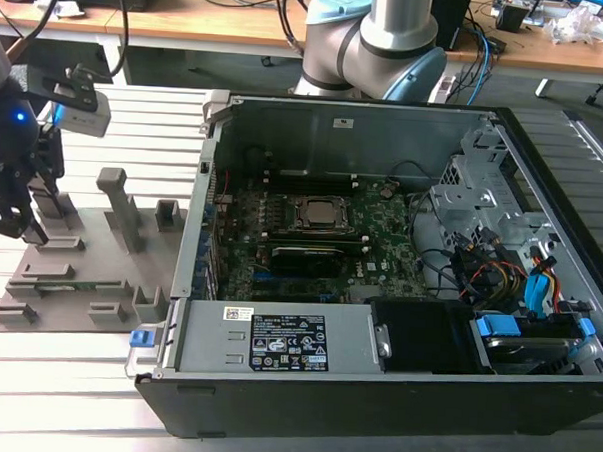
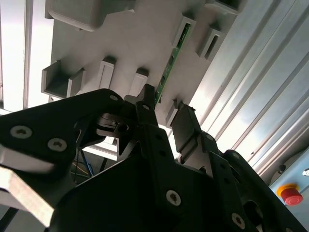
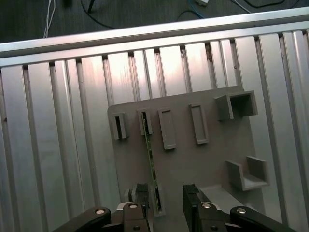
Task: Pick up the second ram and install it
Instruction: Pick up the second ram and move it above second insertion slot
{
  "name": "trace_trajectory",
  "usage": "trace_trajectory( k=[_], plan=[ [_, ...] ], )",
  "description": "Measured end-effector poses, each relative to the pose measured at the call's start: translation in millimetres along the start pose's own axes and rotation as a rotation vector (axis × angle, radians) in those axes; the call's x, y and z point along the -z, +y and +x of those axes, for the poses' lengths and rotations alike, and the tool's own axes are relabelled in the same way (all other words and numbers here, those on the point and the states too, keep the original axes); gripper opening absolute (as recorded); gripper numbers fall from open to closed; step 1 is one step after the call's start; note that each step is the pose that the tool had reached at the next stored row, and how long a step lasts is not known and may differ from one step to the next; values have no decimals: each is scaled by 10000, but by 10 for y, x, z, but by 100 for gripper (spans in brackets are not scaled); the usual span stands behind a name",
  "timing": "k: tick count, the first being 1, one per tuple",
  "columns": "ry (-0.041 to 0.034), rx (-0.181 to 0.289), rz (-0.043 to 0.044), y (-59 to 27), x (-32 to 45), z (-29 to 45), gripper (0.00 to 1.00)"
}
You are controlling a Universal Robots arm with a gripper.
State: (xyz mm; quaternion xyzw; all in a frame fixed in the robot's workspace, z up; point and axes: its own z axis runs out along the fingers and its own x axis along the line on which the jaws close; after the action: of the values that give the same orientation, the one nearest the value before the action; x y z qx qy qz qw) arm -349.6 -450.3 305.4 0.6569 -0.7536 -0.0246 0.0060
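1. The ram stands on edge in the tray, in the second row of slots from one tray edge. The tray lies on the counter, at the exterior view's left of the open case.
2. My main worry is centring. In the first wrist view the stick runs close beside one of the fingers and well off the other. A squeeze from this offset would probably have one finger push first, which could tip the stick in its slots or drag the tray along the counter.
3. Second worry: the near slot block sits right under that closer finger. I judge a straight descent could land the tip on the block and not beside the stick.
4. Third: the stick is thin and only its top edge is offered, so a shallow hold could let it twist.
5. Pose: the end effector points down over the tray, well apart from the case. Its jaws are part open and hold nothing, and the stick's line passes between them. I cannot tell how high the tips sit above the stick.
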Motion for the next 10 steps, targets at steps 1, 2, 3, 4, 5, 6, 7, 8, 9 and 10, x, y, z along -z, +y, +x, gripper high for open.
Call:
trace_trajectory(
  k=[1,2,3,4,5,6,7,8,9,10],
  plan=[
    [0,0,0,0,-9,0,42],
    [0,0,0,-1,-19,1,42],
    [0,1,0,-1,-25,1,42],
    [0,0,0,-1,-29,1,42],
    [1,0,0,-1,-37,1,42],
    [1,1,0,-2,-46,1,42],
    [1,1,0,-2,-53,1,42],
    [0,1,-1,-3,-62,2,42],
    [0,1,0,-3,-69,2,42],
    [0,1,0,-3,-81,2,42]
  ],
)
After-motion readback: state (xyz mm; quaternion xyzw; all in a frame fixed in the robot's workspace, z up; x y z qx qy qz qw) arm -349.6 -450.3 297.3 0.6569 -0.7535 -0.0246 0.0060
